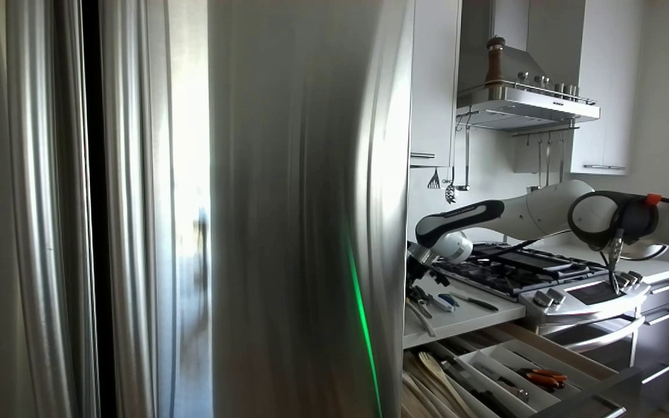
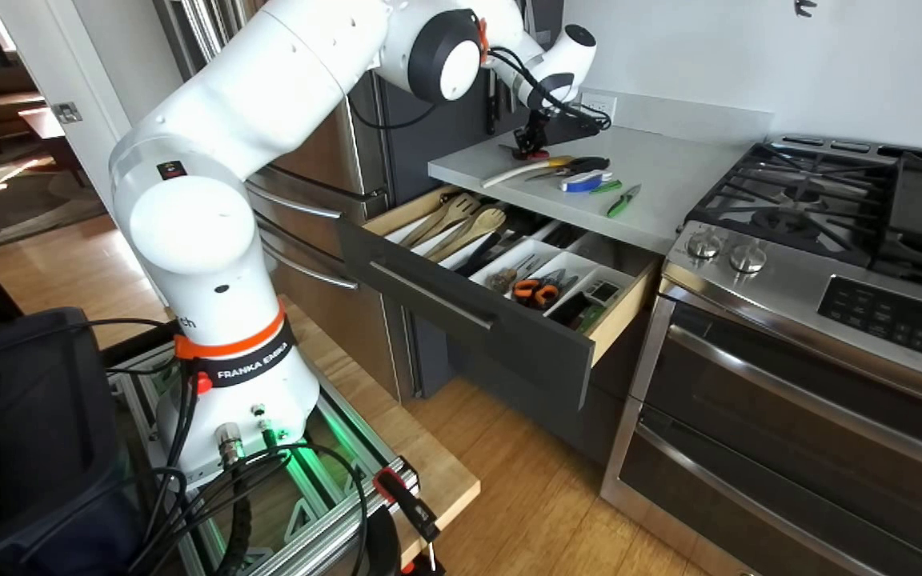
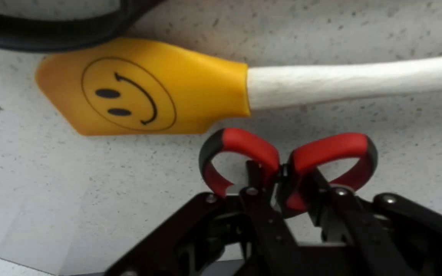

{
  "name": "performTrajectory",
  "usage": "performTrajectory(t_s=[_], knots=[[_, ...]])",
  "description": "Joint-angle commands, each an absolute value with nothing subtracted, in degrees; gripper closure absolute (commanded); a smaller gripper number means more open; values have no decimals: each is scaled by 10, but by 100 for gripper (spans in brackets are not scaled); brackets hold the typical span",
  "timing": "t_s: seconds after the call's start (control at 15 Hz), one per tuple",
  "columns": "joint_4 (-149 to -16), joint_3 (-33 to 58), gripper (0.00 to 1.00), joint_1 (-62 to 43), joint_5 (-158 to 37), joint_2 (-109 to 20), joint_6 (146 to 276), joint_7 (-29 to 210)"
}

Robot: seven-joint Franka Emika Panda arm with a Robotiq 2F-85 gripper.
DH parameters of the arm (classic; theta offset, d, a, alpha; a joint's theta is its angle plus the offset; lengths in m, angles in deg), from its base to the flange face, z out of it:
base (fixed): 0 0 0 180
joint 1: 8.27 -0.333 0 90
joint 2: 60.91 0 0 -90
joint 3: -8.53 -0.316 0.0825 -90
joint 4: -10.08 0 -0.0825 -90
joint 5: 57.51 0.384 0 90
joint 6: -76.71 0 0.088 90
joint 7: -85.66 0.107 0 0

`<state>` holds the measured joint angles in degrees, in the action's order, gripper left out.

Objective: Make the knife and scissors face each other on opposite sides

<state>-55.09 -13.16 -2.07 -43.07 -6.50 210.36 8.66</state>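
Red-and-black-handled scissors [image 3: 334, 147] are in my gripper [image 3: 283, 178] in the wrist view. The gripper is shut on the inner sides of the two handle loops, one fingertip inside each loop. The blades are hidden behind the gripper there. In an exterior view the gripper [image 2: 531, 142] and red handles [image 2: 533, 155] are low at the counter's far left part; I cannot tell whether the scissors touch the counter. A small knife with a green handle [image 2: 623, 201] lies on the counter near its front edge, right of the gripper; a knife also shows in an exterior view [image 1: 481, 303].
A yellow smiley spatula [image 3: 136, 92] lies beside the scissors. Black-handled scissors [image 2: 587, 165] and a blue-and-white tool [image 2: 585, 182] lie between gripper and knife. The open drawer [image 2: 461, 300] below holds wooden utensils and orange-handled scissors [image 2: 537, 291]. The stove [image 2: 805, 208] stands right.
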Motion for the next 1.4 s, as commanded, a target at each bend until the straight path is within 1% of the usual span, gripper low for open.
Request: performTrajectory(t_s=[0.0, 0.07, 0.13, 0.2, 0.27, 0.47, 0.6, 0.67, 0.93, 1.33], knots=[[-543, -121, 93, -30, -431, -54, 2108, 67], [-543, -120, 93, -32, -431, -56, 2108, 69], [-545, -121, 57, -33, -432, -59, 2107, 69], [-547, -120, 45, -35, -432, -63, 2109, 70], [-550, -118, 39, -36, -433, -69, 2109, 73], [-573, -105, 16, -30, -438, -114, 2094, 93], [-602, -75, 2, -24, -445, -157, 2083, 139], [-625, -60, 0, -17, -439, -179, 2075, 174], [-708, -22, 0, 18, -426, -236, 2057, 229], [-822, 48, 0, 29, -445, -312, 2066, 356]])
